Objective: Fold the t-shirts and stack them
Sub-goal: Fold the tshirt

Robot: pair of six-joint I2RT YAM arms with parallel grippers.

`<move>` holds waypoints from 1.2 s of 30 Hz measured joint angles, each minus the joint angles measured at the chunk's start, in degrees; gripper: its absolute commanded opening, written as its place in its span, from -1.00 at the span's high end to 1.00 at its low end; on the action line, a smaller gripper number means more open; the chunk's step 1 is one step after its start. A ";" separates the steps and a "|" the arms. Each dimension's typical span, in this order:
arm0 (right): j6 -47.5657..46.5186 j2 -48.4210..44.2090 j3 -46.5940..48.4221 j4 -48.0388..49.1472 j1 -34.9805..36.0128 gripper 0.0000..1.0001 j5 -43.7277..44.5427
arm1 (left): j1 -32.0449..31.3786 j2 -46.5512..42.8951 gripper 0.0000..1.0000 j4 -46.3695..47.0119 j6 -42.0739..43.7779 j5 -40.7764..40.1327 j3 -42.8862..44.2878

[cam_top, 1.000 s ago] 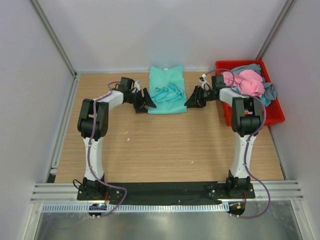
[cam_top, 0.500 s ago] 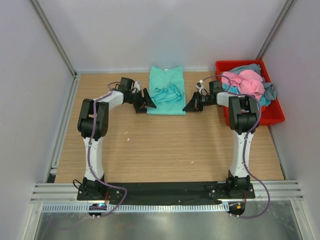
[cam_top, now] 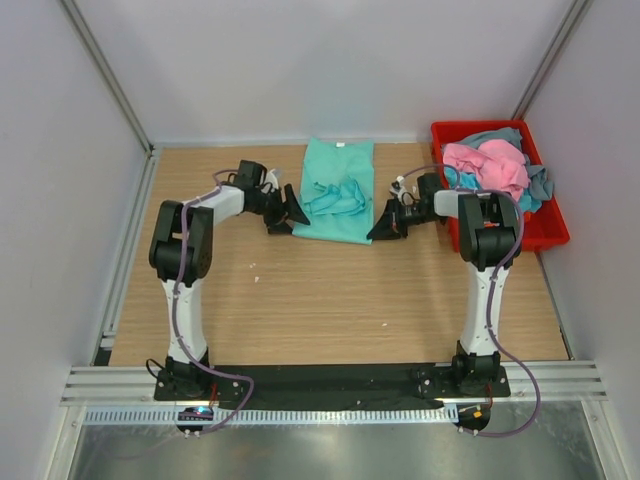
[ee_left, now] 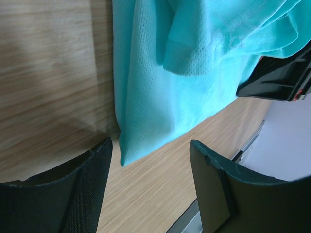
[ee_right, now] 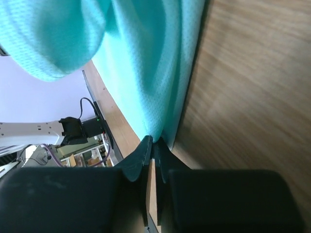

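Observation:
The teal-green t-shirt [cam_top: 338, 190] lies partly folded on the wooden table [cam_top: 330, 300] at the back centre, with a bunched fold on top. My left gripper [cam_top: 290, 215] is open at the shirt's near left corner. In the left wrist view that corner [ee_left: 126, 155] lies just ahead of the open fingers [ee_left: 92, 184] and touches neither. My right gripper [cam_top: 380, 228] is shut on the shirt's near right corner. The right wrist view shows the cloth [ee_right: 146, 58] pinched at the fingertips [ee_right: 146, 148]. Pink [cam_top: 490, 165] and grey-blue [cam_top: 540, 185] t-shirts lie piled in the bin.
The red plastic bin [cam_top: 555, 238] stands at the back right, just beyond my right arm. White walls enclose the back and both sides. The right gripper's black body [ee_left: 282, 80] shows across the shirt in the left wrist view.
My right gripper has moved towards the near side with the shirt's corner, drawing the near edge forward and sliding the whole shirt nearer. My left gripper has shifted slightly nearer.

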 measured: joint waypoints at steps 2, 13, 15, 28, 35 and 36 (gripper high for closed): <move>-1.09 -0.85 0.00 -1.22 -0.11 0.41 0.07 | 0.00 -0.61 -0.35 -1.68 1.05 -0.92 -0.26; -5.49 -10.05 -4.52 -5.60 -0.66 0.18 -0.81 | 0.02 -1.18 -0.34 -6.23 3.28 -1.51 -0.22; -5.73 -9.86 -5.77 -5.62 -0.66 0.17 -0.85 | 0.11 -0.04 -0.33 -7.04 3.17 -0.42 1.20; -2.84 -5.49 -8.70 -3.74 -0.35 0.05 -1.38 | 0.24 3.21 -0.17 -7.85 2.80 3.74 4.13; 4.28 -2.47 -6.21 2.73 1.07 0.04 -3.32 | 0.24 4.15 0.05 -7.37 1.79 4.39 4.09; 5.16 -2.01 -5.81 3.52 1.31 0.04 -3.72 | 0.24 4.20 0.09 -7.26 1.60 4.46 4.04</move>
